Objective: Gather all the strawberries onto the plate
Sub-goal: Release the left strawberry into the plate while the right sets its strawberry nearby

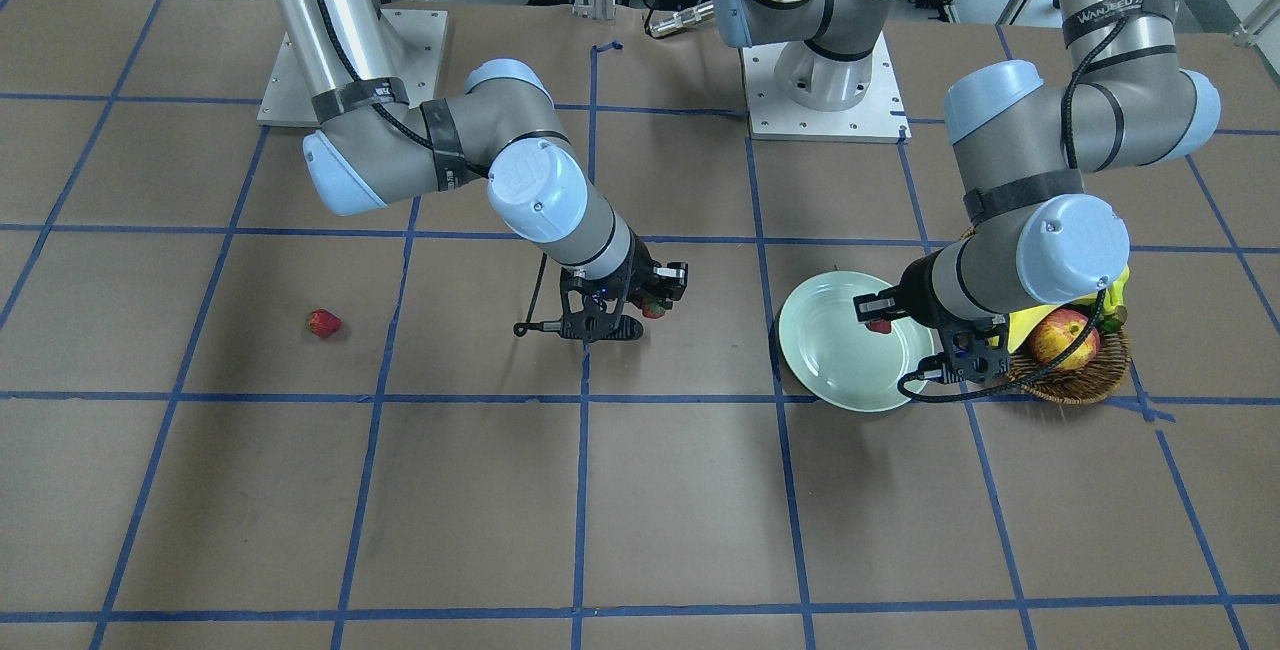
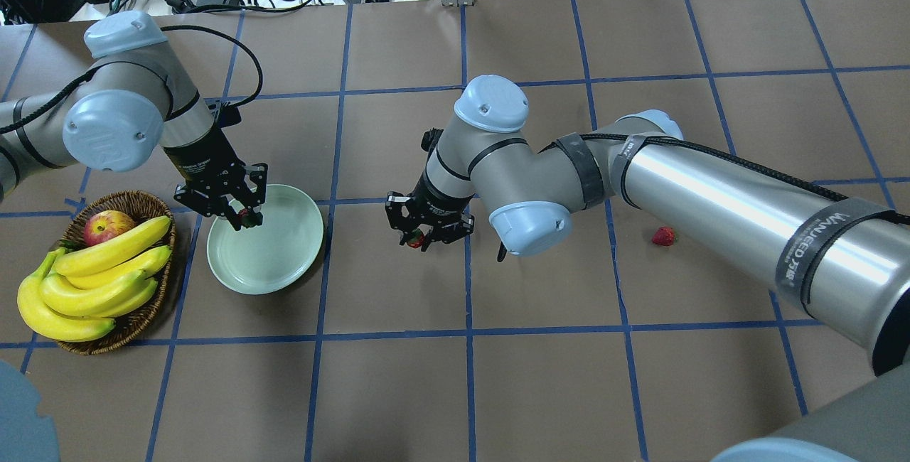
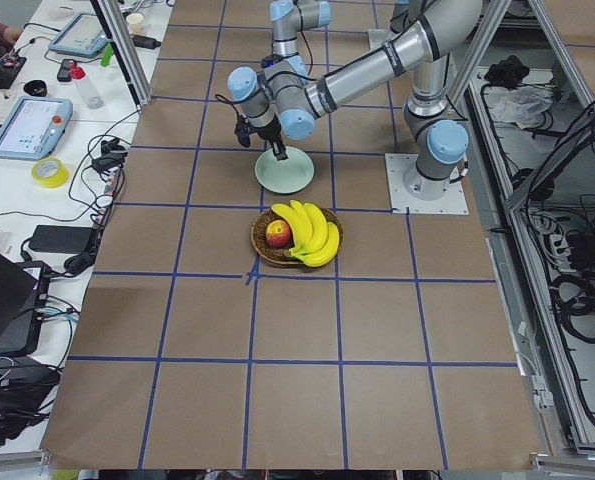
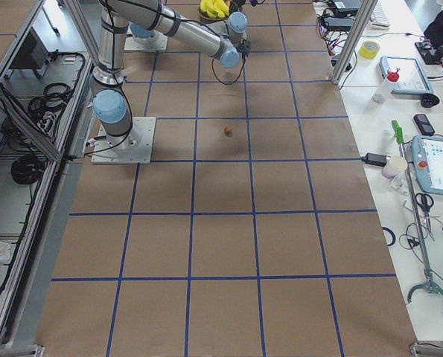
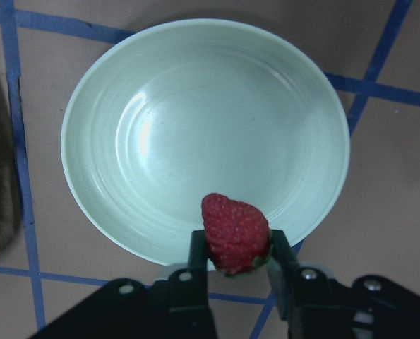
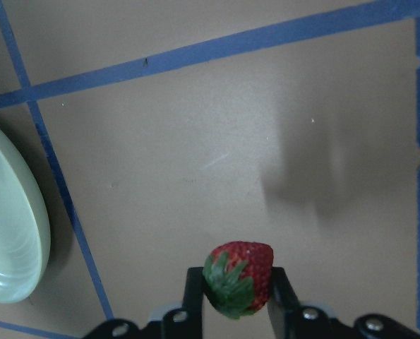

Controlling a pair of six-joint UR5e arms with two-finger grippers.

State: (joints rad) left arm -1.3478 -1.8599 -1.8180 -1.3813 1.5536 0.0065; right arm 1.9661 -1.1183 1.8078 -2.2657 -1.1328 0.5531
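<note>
I see a tabletop (image 2: 540,391) covered in brown paper, squared off by blue tape lines (image 2: 540,330). Three things rest directly on it: a pale green plate (image 2: 281,266), a wicker basket (image 2: 135,197) just beside it (touching or not, I cannot tell), and one strawberry (image 2: 663,236) lying alone, well apart from both, toward the robot's right.

1. I see the plate (image 5: 111,92) is smooth and shiny, with a wet-looking gloss.
2. The strawberry (image 5: 234,229) looks bumpy and a bit glossy.
3. The table (image 1: 640,510) is covered in dull brown paper with blue tape lines.
4. The basket (image 2: 146,200) is rough woven wicker.
5. The right arm (image 2: 711,192) tube is shiny metal, with smooth blue plastic caps.
</note>
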